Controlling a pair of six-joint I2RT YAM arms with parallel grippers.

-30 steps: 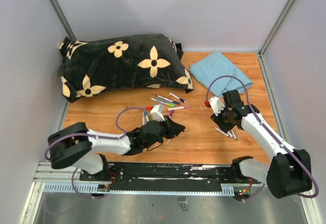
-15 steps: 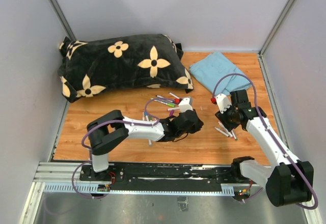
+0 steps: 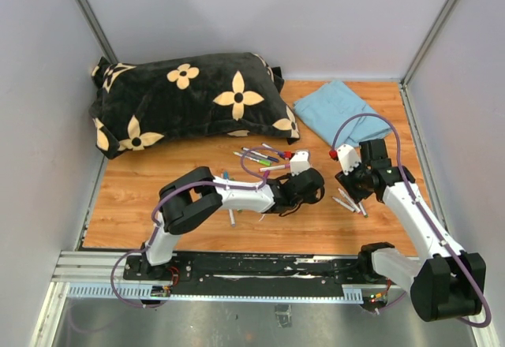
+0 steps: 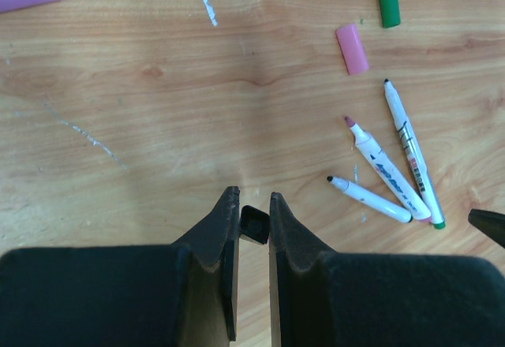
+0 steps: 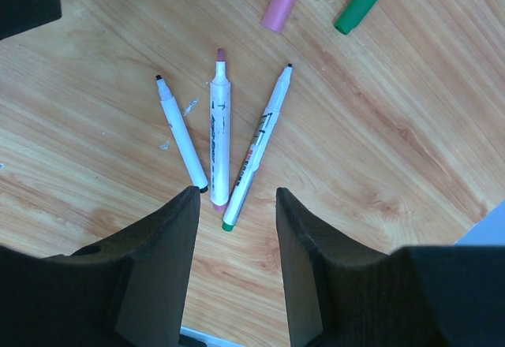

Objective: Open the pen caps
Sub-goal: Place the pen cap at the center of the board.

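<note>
Jaws of the left gripper (image 4: 252, 205) stand narrow, pinching a small black cap (image 4: 254, 225) toward the near right of the worktop (image 4: 158, 110). I judge it is held there to be dropped beside the other loose caps. The right gripper (image 5: 235, 199) hangs part open and empty over three bare pens (image 5: 218, 126), probably ready for another pen. Just past them lie a pink cap (image 5: 281, 1) and a green cap (image 5: 363, 0). Farther in, mid-worktop, capped pens (image 3: 259, 158) wait. A pillow (image 3: 185, 98) fills the far left corner, a blue cloth (image 3: 343, 110) the far right. From above, the left arm hides the black cap, and the waiting pens' cap colours can be told apart.
</note>
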